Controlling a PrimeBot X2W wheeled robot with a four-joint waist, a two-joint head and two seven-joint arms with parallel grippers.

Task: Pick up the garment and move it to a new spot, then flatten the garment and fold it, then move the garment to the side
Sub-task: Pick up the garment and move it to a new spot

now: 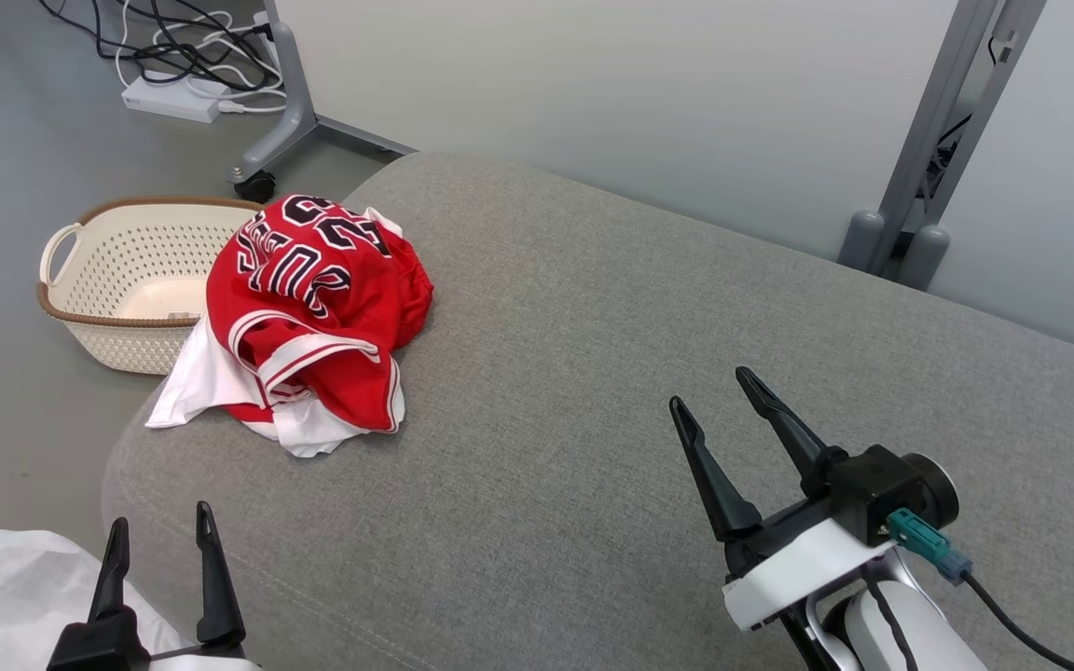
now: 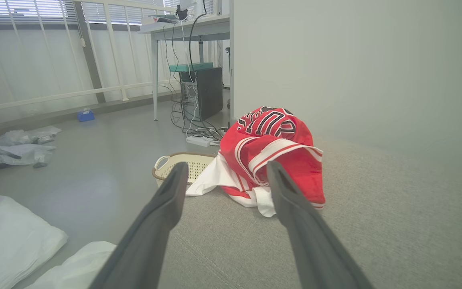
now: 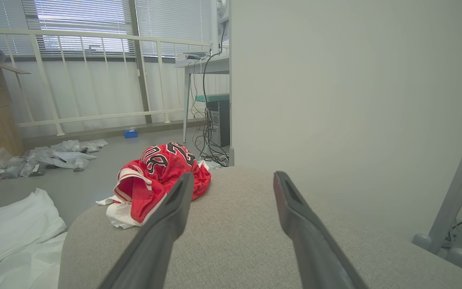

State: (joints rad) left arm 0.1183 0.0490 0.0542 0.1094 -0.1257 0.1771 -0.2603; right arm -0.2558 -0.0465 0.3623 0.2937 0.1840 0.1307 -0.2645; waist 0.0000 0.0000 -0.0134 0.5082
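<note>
Grey cushion [image 1: 593,373] bears the garment [image 1: 313,317] far left; left tool [image 1: 161,515] lies nearer it than right tool [image 1: 710,388], both released and empty.

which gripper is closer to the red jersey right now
The left gripper, at the head view's lower left: the red jersey lies just ahead of it, while the right gripper sits farther off.

Soft even daylight from blinds [image 3: 82,24] (slightly overexposed), faint shadows, wide-angle edge distortion
</note>
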